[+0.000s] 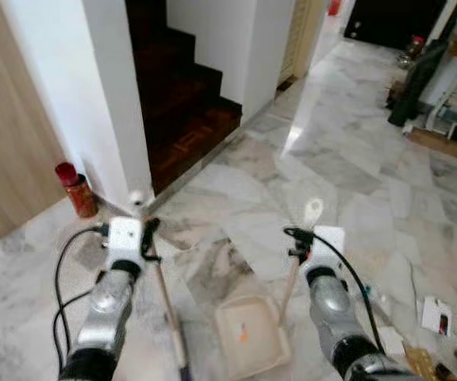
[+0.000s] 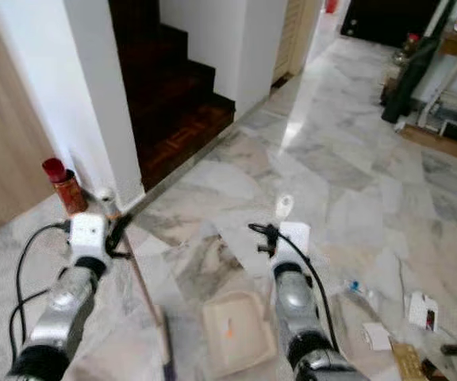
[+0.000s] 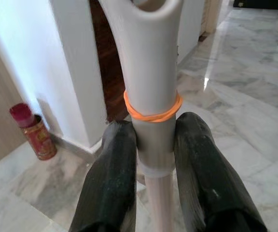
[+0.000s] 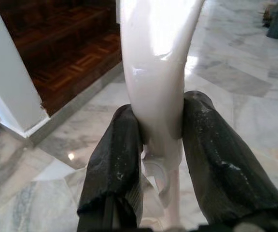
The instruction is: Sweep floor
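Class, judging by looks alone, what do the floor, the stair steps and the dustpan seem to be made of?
Floor: polished marble or marble-look tile, grey-veined and reflective. Stair steps: dark varnished wood, parquet pattern showing. Dustpan: probably cream plastic, smooth and slightly glossy.

My left gripper (image 3: 153, 159) clamps the broom (image 1: 165, 298) left of the dustpan (image 1: 248, 333), whose handle my right gripper (image 4: 160, 145) grips; stairs (image 1: 185, 111) lie ahead, a can (image 1: 78, 190) beside the wall.
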`<state>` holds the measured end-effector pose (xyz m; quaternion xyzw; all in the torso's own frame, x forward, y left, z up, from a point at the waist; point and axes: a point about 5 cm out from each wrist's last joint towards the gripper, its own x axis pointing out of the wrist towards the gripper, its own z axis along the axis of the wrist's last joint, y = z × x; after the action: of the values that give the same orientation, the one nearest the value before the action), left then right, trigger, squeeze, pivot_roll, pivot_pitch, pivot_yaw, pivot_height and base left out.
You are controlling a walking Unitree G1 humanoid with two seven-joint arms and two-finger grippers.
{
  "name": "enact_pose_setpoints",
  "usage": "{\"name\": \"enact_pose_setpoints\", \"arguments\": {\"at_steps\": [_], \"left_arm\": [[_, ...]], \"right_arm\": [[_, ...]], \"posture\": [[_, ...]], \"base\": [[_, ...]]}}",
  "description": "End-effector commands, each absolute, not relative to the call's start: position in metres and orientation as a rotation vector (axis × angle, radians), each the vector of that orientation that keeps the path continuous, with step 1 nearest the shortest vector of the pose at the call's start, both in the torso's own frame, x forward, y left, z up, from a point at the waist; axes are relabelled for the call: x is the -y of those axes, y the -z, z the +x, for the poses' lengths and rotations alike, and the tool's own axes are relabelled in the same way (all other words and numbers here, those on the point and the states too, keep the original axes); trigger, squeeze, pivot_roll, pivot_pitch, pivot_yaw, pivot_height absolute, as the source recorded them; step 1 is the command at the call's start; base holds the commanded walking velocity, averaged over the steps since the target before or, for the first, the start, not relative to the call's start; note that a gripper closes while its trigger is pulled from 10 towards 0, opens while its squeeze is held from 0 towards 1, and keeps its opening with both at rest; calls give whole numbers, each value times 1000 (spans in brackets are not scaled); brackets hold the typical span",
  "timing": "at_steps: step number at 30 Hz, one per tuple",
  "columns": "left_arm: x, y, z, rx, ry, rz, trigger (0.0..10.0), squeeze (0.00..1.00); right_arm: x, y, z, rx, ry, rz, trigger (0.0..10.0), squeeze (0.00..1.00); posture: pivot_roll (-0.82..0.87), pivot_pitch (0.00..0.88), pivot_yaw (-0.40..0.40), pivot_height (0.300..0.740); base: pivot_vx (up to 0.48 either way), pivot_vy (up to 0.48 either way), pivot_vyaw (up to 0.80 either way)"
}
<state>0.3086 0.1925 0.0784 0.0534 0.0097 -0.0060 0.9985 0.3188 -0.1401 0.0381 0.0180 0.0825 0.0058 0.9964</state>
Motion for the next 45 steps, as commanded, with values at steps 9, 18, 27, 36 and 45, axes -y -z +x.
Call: {"name": "enact_pose_setpoints", "arguments": {"at_steps": [9, 18, 27, 36, 45], "left_arm": [[-183, -87, 314, 20, 44, 122, 10000, 0], [-183, -87, 314, 20, 46, 122, 10000, 0], [-182, -87, 314, 21, 50, 117, 10000, 0], [-182, -87, 314, 22, 50, 117, 10000, 0], [-182, -87, 314, 22, 49, 118, 10000, 0]], "right_arm": [[145, -45, 323, -125, 3, 53, 10000, 0], [144, -46, 323, -120, -5, 58, 10000, 0], [143, -46, 323, -119, -10, 55, 10000, 0], [142, -46, 323, -117, -14, 56, 10000, 0], [139, -46, 323, -115, -39, 44, 10000, 0]], "posture": [[56, 0, -53, 740], [57, 0, -53, 740], [55, 0, -53, 740], [55, 0, -54, 740], [56, 0, -54, 740]], "base": [[267, 0, 0], [258, 0, 0], [275, 0, 0], [293, 0, 0], [293, 0, 0]]}}
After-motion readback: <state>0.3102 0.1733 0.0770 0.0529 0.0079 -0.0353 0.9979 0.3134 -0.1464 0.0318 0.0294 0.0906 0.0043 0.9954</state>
